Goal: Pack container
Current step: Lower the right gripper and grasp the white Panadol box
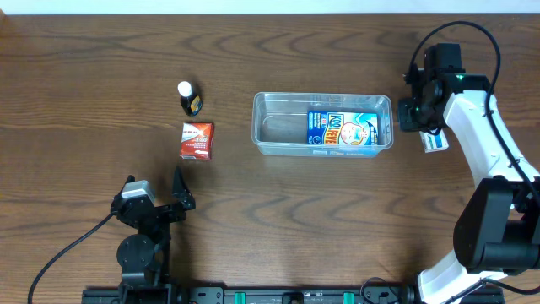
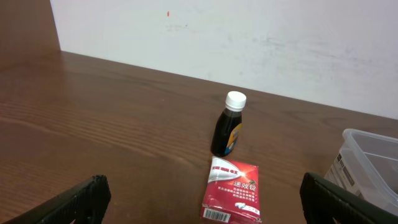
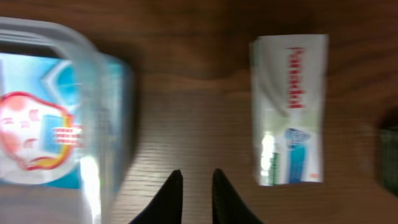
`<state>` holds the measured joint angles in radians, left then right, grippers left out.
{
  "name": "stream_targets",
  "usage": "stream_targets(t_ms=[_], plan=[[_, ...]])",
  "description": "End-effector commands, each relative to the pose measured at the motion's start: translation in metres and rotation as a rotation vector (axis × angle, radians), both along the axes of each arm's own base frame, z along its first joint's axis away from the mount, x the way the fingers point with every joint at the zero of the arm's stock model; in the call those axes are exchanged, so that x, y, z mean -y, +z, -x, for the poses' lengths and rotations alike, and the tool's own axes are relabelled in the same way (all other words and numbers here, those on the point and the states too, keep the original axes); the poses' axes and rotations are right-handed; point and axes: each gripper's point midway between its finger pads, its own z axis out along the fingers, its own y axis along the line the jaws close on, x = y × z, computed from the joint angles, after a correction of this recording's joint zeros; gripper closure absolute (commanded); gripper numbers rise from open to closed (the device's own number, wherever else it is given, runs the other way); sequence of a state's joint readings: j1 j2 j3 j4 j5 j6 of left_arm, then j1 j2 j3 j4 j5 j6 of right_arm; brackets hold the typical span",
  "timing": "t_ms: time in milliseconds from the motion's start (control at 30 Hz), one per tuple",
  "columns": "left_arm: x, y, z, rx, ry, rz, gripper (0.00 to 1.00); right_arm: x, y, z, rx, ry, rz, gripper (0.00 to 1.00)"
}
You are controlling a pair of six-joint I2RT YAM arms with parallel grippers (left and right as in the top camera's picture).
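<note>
While one blue box (image 1: 342, 129) lies in the container (image 1: 272, 127), the bottle (image 1: 187, 97), red box (image 1: 197, 139) and white box (image 3: 289, 109) wait outside; left tool (image 1: 153, 187) gapes empty, right tool (image 3: 197, 177) barely parted, empty.

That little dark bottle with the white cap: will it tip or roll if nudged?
Likely tips: the bottle stands upright, tall on a narrow base. Its round body would probably roll once down. Glossy sides may slip in a loose grip.
</note>
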<state>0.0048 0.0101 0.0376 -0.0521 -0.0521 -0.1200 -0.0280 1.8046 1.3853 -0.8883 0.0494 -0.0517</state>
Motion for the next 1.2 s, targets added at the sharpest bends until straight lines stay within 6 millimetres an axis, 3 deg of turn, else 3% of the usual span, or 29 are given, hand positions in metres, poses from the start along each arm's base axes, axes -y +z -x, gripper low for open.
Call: stream_targets(t_ms=[0, 167, 200, 233, 267, 467, 733, 900, 1167], plan=[[-0.003, -0.018, 0.0, -0.041, 0.016, 0.004, 0.02, 0.028, -0.003, 0.0, -0.006, -0.04, 0.112, 0.81], [-0.003, -0.018, 0.0, -0.041, 0.016, 0.004, 0.02, 0.048, 0.0, -0.005, 0.021, -0.056, 0.129, 0.73], [-0.003, -0.018, 0.0, -0.041, 0.016, 0.004, 0.02, 0.052, 0.001, -0.006, 0.029, -0.06, 0.132, 0.66], [-0.003, -0.018, 0.0, -0.041, 0.016, 0.004, 0.02, 0.06, 0.002, -0.008, 0.04, -0.075, 0.134, 0.5], [-0.003, -0.018, 0.0, -0.041, 0.016, 0.004, 0.02, 0.065, 0.002, -0.009, 0.049, -0.087, 0.136, 0.46], [-0.003, -0.018, 0.0, -0.041, 0.016, 0.004, 0.02, 0.084, -0.001, -0.012, 0.063, -0.063, 0.107, 0.38], [-0.003, -0.018, 0.0, -0.041, 0.016, 0.004, 0.02, 0.072, -0.024, -0.01, 0.033, 0.125, -0.036, 0.42], [-0.003, -0.018, 0.0, -0.041, 0.016, 0.004, 0.02, 0.072, -0.043, -0.007, -0.014, 0.129, -0.05, 0.42], [-0.003, -0.018, 0.0, -0.041, 0.016, 0.004, 0.02, 0.07, -0.084, 0.001, -0.111, 0.126, -0.082, 0.34]])
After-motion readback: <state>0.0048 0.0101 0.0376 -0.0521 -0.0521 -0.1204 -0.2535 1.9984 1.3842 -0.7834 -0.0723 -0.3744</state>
